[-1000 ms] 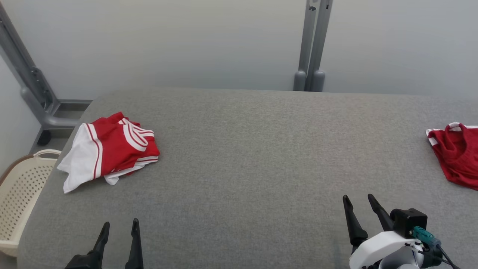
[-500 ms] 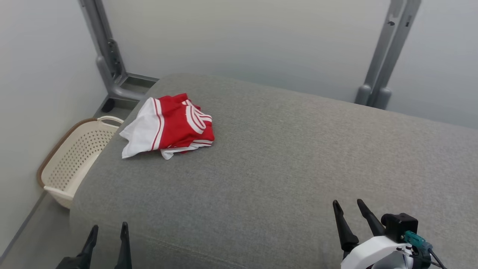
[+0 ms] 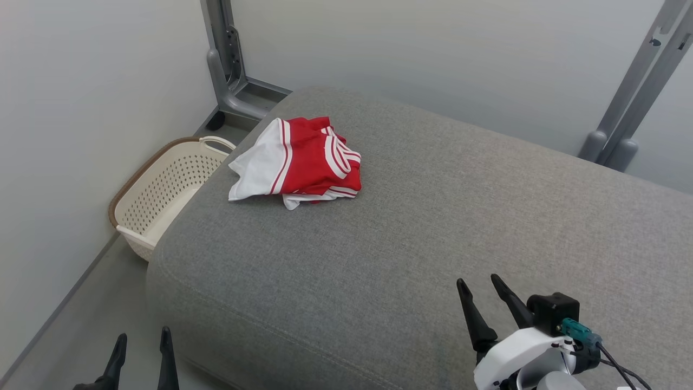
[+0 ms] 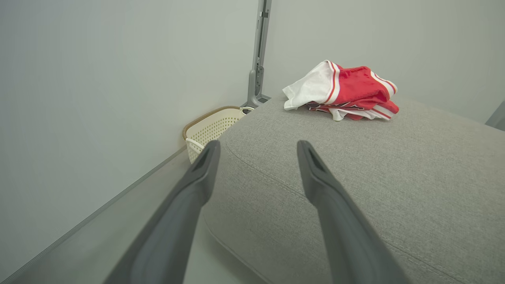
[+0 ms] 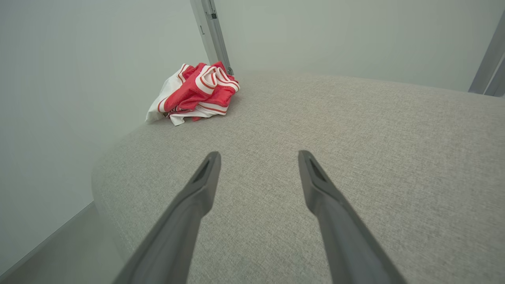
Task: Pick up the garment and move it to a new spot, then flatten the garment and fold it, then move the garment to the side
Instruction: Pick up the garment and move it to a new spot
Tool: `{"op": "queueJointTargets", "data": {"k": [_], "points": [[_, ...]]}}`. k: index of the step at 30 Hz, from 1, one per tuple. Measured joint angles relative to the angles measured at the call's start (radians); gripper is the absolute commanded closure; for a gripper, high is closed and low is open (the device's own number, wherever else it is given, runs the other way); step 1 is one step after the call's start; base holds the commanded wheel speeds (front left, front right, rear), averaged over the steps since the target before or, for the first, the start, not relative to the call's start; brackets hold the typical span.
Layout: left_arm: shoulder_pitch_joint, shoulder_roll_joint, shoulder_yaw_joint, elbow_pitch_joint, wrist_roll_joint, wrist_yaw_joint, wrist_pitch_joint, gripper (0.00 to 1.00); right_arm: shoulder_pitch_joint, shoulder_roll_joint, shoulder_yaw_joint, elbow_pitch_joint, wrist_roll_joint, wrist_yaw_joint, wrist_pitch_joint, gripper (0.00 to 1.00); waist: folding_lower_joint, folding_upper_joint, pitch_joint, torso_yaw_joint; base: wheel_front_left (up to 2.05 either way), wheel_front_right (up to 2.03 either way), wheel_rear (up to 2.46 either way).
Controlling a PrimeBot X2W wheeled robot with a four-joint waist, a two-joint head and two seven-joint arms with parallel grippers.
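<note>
A red and white garment point(image 3: 300, 162) lies bunched near the far left corner of the grey padded table point(image 3: 433, 227). The left wrist view shows the garment point(image 4: 347, 92) ahead and to the right of my open left gripper point(image 4: 256, 148), which hovers just beyond the table's near left corner. In the head view my left gripper point(image 3: 141, 338) sits at the lower left, beyond the table's corner. My right gripper point(image 3: 479, 287) stands open above the table's near right part, empty, with the garment point(image 5: 195, 92) far ahead to its left.
A cream perforated basket point(image 3: 162, 189) stands on the floor against the wall, beside the table's left end. Grey metal posts rise behind the table at the left point(image 3: 224, 59) and right point(image 3: 633, 103). Wide bare table surface lies between the grippers and the garment.
The head view has swung to the left, so the garment and basket sit nearer the middle of the picture. A second red garment at the right edge has left the picture. Both grippers stay open.
</note>
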Motion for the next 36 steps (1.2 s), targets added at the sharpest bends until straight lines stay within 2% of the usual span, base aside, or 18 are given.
{"op": "queueJointTargets", "data": {"k": [7,10,12,18,23,24,31,36], "points": [[0.005,-0.011,0.005,0.003,-0.019,0.006,0.002,0.0,-0.011,0.0,0.005,0.012,-0.002,0.0,0.0,0.0,0.0001,0.0,0.01,0.009,0.0,0.0,0.0],[-0.004,-0.013,0.006,0.016,-0.026,0.02,0.05,0.0,-0.01,0.0,0.003,0.012,-0.004,0.0,-0.002,0.0,0.0001,0.0,0.006,0.004,0.0,0.0,0.0],[-0.04,-0.005,-0.007,0.048,-0.03,0.009,0.098,0.0,-0.005,0.0,-0.006,0.008,-0.011,0.0,-0.002,0.0,0.0001,0.0,0.004,0.0,0.0,0.0,0.0],[-0.235,0.026,-0.074,0.174,-0.021,-0.045,0.205,0.0,0.03,0.0,-0.028,-0.023,-0.056,0.0,0.008,0.0,0.0001,0.0,0.013,-0.006,0.0,0.0,0.0],[-0.423,0.028,-0.103,0.298,-0.02,-0.059,0.263,0.0,0.022,0.001,-0.033,-0.097,-0.126,0.0,0.069,0.0,0.0001,0.0,0.051,-0.021,0.0,0.0,0.0],[-0.498,0.03,-0.12,0.349,-0.019,-0.072,0.279,0.0,0.012,0.001,-0.036,-0.138,-0.155,0.0,0.1,0.0,0.0001,0.0,0.074,-0.032,0.0,0.0,0.0],[-0.746,0.051,-0.183,0.498,-0.037,-0.099,0.329,0.0,-0.016,-0.014,-0.043,-0.306,-0.24,0.0,0.204,0.0,0.0001,0.0,0.188,-0.09,0.0,0.0,0.0],[-0.883,0.072,-0.296,0.559,-0.059,-0.104,0.35,0.0,-0.016,-0.043,-0.048,-0.411,-0.254,0.0,0.262,0.0,0.0001,0.0,0.286,-0.135,0.0,0.0,0.0]]}}
